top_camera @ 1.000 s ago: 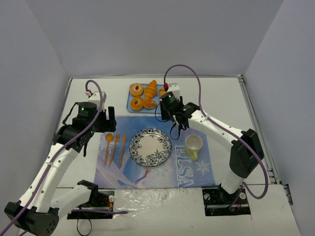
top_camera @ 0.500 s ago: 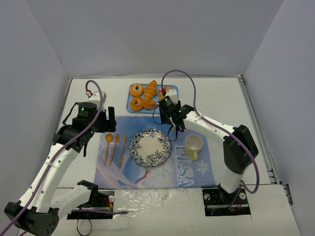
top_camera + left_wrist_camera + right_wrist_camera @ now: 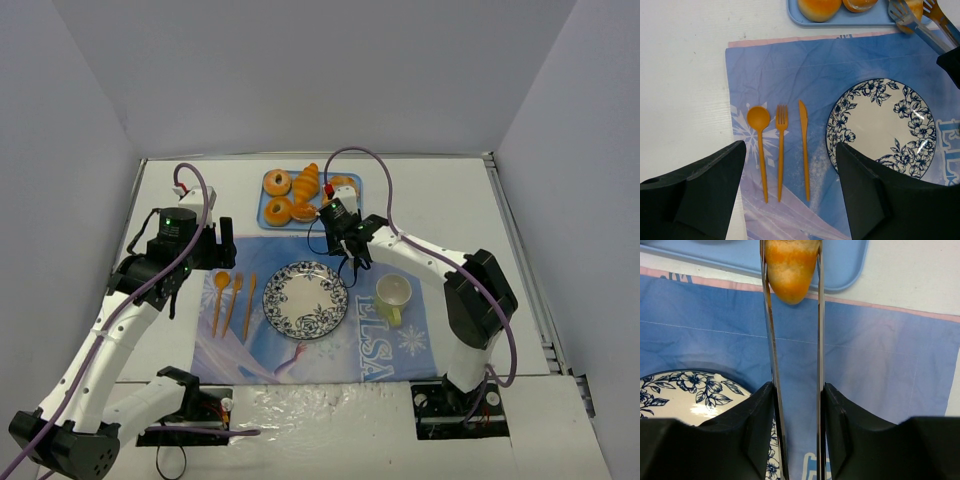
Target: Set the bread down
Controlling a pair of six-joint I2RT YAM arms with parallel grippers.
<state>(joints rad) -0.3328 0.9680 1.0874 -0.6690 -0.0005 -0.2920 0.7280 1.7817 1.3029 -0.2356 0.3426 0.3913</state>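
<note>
Currently, the right gripper (image 3: pixel 796 410) is clamped narrowly on a pair of metal tongs (image 3: pixel 771 340), with one black finger pressing on the outside of each tong arm. The two arms run almost parallel away from the fingers, and the bread (image 3: pixel 790 267), an orange-brown roll, is pinched between their tips. The bread sits at the near rim of the light blue tray (image 3: pixel 847 265), and its lower end overlaps the rim and the pink border of the blue placemat (image 3: pixel 875 355). The views do not show whether the bread touches the tray or is raised above it. The blue floral plate (image 3: pixel 685 395) lies on the placemat, to the left of the tongs in the right wrist view and well apart from the bread. In the top view, two doughnuts (image 3: pixel 277 182) and a croissant (image 3: pixel 308 180) lie on the tray, and a pale yellow cup (image 3: pixel 392 293) stands on the placemat just to the right of the plate. The left gripper (image 3: pixel 791 147) has its jaws spread wide with nothing between them, and it is positioned above the left part of the placemat. Below it, an orange spoon (image 3: pixel 759 120), fork (image 3: pixel 782 117) and knife (image 3: pixel 803 140) lie side by side, left of the plate. The placemat lies flat on the white table (image 3: pixel 685 75).
</note>
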